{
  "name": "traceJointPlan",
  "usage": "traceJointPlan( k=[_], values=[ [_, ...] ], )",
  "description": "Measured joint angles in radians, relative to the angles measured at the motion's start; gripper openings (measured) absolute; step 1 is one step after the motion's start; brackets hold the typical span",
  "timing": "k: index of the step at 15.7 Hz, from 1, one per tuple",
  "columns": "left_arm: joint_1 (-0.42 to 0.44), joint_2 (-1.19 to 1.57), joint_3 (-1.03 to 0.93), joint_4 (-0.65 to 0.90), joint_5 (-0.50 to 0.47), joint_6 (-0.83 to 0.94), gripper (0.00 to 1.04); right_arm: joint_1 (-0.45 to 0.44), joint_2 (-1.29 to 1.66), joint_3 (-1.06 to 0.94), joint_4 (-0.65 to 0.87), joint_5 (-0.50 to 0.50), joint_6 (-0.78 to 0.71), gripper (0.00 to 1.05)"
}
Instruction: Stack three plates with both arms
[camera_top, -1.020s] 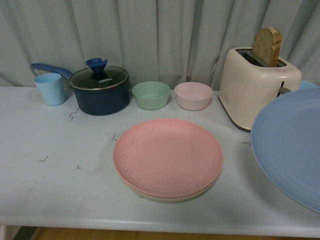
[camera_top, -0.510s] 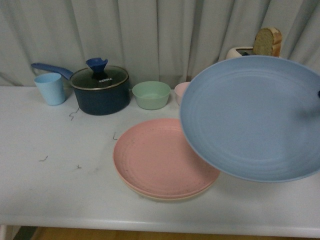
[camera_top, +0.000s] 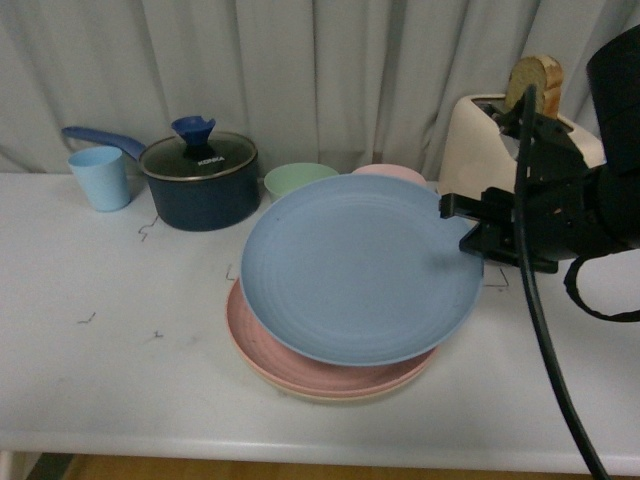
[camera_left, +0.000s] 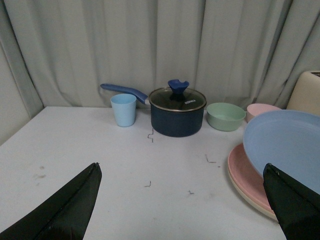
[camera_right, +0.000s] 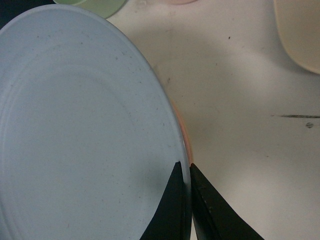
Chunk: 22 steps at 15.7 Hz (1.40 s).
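Note:
The pink plate (camera_top: 270, 352) lies on the beige plate (camera_top: 320, 396) at the table's middle front. My right gripper (camera_top: 452, 215) is shut on the right rim of the blue plate (camera_top: 355, 280) and holds it tilted just above the pink plate. In the right wrist view the gripper (camera_right: 185, 167) pinches the blue plate's (camera_right: 85, 130) edge, with a sliver of pink plate (camera_right: 186, 137) beyond. My left gripper (camera_left: 182, 172) is open and empty over bare table left of the stack; the pink plate (camera_left: 245, 172), beige plate (camera_left: 250, 202) and blue plate (camera_left: 287, 145) show there.
A dark pot (camera_top: 200, 180) with a lid, a light blue cup (camera_top: 100, 177), a green bowl (camera_top: 290, 180) and a pink bowl (camera_top: 390, 172) stand along the back. A cream toaster (camera_top: 490, 150) with bread stands at the back right, close behind my right arm.
The blue plate has swung in from the right and come down from a raised tilt to just above the pink plate. My right arm has come into the front view.

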Motion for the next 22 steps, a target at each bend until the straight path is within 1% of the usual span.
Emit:
traceJointPlan(
  k=[8, 9, 13, 15, 17, 18, 19, 20, 21, 22],
  values=[
    [0.000, 0.000, 0.000, 0.000, 0.000, 0.000, 0.98, 0.040, 0.071, 0.014, 0.006, 0.013, 0.048, 0.03],
    [0.000, 0.000, 0.000, 0.000, 0.000, 0.000, 0.98, 0.044, 0.078, 0.014, 0.008, 0.014, 0.059, 0.09],
    [0.000, 0.000, 0.000, 0.000, 0.000, 0.000, 0.98, 0.043, 0.055, -0.007, 0.038, 0.018, 0.077, 0.53],
    [0.000, 0.000, 0.000, 0.000, 0.000, 0.000, 0.98, 0.036, -0.044, -0.060, 0.055, 0.008, 0.088, 0.76],
    [0.000, 0.000, 0.000, 0.000, 0.000, 0.000, 0.98, 0.044, -0.189, -0.112, 0.050, 0.100, 0.019, 0.98],
    [0.000, 0.000, 0.000, 0.000, 0.000, 0.000, 0.98, 0.044, -0.224, -0.108, 0.061, 0.103, -0.014, 0.98],
    [0.000, 0.000, 0.000, 0.000, 0.000, 0.000, 0.98, 0.054, -0.201, -0.144, 0.232, 0.170, -0.051, 0.94],
    [0.000, 0.000, 0.000, 0.000, 0.002, 0.000, 0.98, 0.056, -0.172, -0.249, 0.502, 0.315, -0.134, 0.83],
    [0.001, 0.000, 0.000, 0.000, -0.002, 0.000, 0.98, 0.021, -0.216, -0.526, 0.873, 0.419, -0.234, 0.59],
    [0.001, 0.000, 0.000, 0.000, 0.000, 0.000, 0.98, -0.021, -0.356, -0.612, 1.022, 0.413, -0.257, 0.41]
  ],
)
